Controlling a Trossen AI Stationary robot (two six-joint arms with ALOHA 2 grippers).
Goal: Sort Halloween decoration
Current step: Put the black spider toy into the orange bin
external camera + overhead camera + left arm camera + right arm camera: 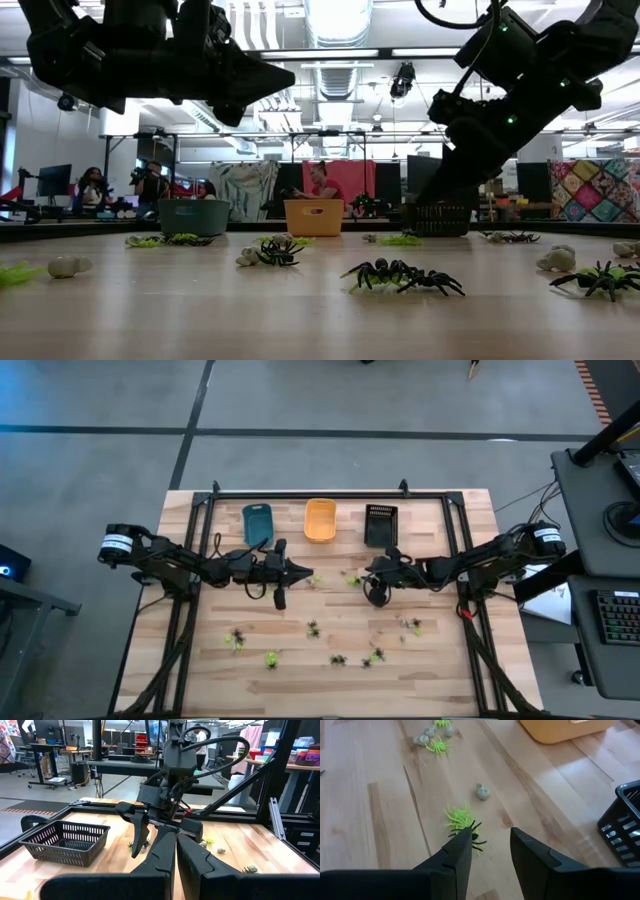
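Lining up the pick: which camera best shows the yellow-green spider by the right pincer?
Right wrist view: the yellow-green spider lies just beyond the right pincer, a black spider against it. The high view shows only a speck; the others don't clearly show it.

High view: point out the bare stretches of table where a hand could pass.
Bare wood lies between the trays, blue tray to black tray, and the left gripper and right gripper. The near strip is crowded with spider figures.

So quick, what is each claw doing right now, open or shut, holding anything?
Left claw: shut, holding nothing, up above the table.
Right claw: open, nothing between its fingers, a black spider and a yellow-green spider just ahead of its tips.
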